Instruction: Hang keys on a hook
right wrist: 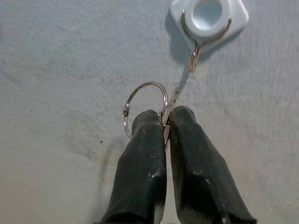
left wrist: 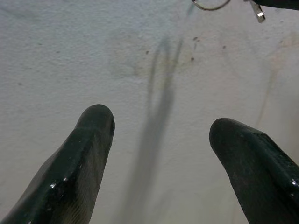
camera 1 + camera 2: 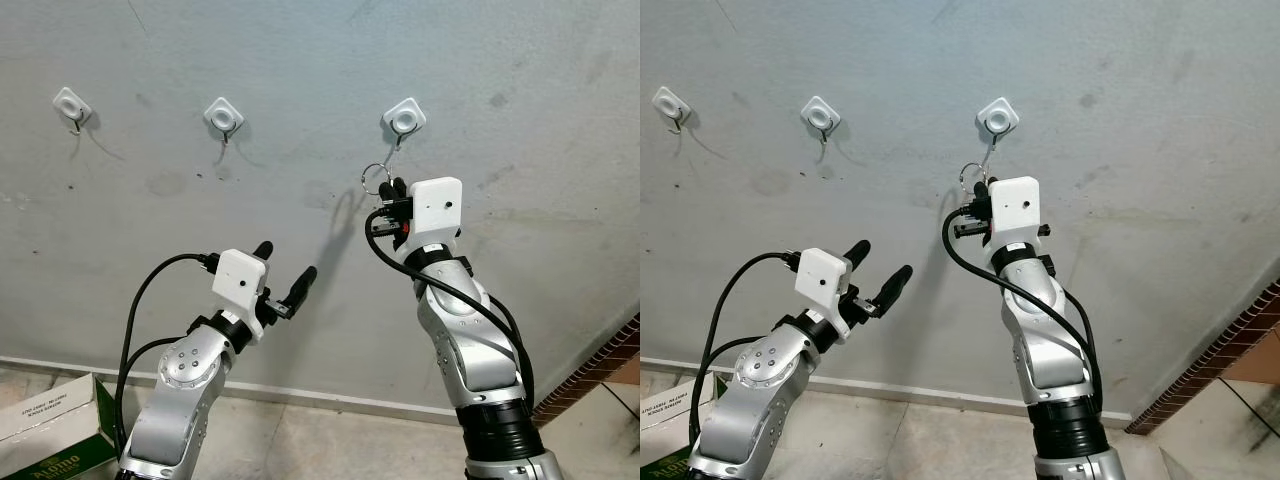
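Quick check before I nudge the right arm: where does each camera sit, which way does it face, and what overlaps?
Left eye view: head, facing the wall; both arms, left gripper open, right gripper pinching the key ring below the right hook.
Right eye view: same scene, the other eye of the stereo camera.
Left wrist view: along its spread fingers at bare wall.
Right wrist view: along shut fingers, ring and hook ahead.
Shared: ring and hook in the eye views and the right wrist view.

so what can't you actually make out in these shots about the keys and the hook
- Keys: in the right wrist view the right end effector pinches a metal piece beside the key ring; its fingers hide whatever hangs below.
- Ring against hook: in the left eye view too small to tell touching from apart.
- Left wrist view: the key ring is cut off by the picture's edge.
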Controlling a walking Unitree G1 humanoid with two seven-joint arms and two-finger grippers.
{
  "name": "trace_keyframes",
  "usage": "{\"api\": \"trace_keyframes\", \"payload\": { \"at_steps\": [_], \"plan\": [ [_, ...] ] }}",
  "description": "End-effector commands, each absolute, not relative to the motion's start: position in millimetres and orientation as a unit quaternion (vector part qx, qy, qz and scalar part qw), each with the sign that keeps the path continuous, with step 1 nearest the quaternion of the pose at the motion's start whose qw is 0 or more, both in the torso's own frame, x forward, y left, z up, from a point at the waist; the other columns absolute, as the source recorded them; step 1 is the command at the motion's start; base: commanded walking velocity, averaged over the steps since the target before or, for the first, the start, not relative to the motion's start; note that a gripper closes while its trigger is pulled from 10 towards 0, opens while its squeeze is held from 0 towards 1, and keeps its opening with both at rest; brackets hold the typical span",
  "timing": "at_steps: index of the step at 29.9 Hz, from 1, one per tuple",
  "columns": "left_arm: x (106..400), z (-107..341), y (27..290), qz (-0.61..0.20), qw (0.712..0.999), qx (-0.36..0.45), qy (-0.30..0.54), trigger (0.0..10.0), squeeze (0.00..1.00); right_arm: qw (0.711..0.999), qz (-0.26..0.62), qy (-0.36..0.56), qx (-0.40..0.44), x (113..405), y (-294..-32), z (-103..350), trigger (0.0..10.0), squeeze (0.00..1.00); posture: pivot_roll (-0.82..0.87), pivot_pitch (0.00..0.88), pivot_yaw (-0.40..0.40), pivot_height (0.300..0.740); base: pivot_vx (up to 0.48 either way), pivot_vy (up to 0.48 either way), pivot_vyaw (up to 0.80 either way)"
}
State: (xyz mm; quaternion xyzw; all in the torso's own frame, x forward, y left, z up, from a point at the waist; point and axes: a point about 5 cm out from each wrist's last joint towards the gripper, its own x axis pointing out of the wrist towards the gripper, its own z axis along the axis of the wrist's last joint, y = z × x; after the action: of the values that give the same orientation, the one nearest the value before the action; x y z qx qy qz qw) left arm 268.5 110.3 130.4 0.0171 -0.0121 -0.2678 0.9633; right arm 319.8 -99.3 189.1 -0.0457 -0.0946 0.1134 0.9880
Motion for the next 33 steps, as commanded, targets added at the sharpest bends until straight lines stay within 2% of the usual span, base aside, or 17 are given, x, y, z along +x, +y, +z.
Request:
{"api": "trace_keyframes", "payload": {
  "at_steps": [1, 11, 23, 33],
  "plan": [
    [268, 135, 108, -0.275, 0.961, 0.021, -0.021, 10.0, 0.0, 0.98, 0.123, -0.142, -0.07, 315, -100, 204, 10.0, 0.0, 0.04, 0.009, 0.037, 0.74, 0.0, 0.0, 0.0],
    [266, 135, 103, -0.282, 0.959, 0.015, -0.023, 10.0, 0.0, 0.977, 0.104, -0.172, -0.07, 303, -99, 210, 10.0, 0.0, 0.03, 0.015, 0.054, 0.74, 0.0, 0.0, 0.0],
    [266, 141, 100, -0.291, 0.956, 0.011, -0.039, 10.0, 0.0, 0.981, 0.093, -0.164, -0.051, 324, -88, 211, 10.0, 0.0, 0.05, 0.013, 0.048, 0.74, 0.0, 0.0, 0.0],
    [266, 142, 100, -0.288, 0.957, 0.011, -0.042, 10.0, 0.0, 0.987, 0.048, -0.147, -0.037, 340, -107, 208, 10.0, 0.0, 0.06, 0.014, 0.042, 0.74, 0.0, 0.0, 0.0]
  ]
}}
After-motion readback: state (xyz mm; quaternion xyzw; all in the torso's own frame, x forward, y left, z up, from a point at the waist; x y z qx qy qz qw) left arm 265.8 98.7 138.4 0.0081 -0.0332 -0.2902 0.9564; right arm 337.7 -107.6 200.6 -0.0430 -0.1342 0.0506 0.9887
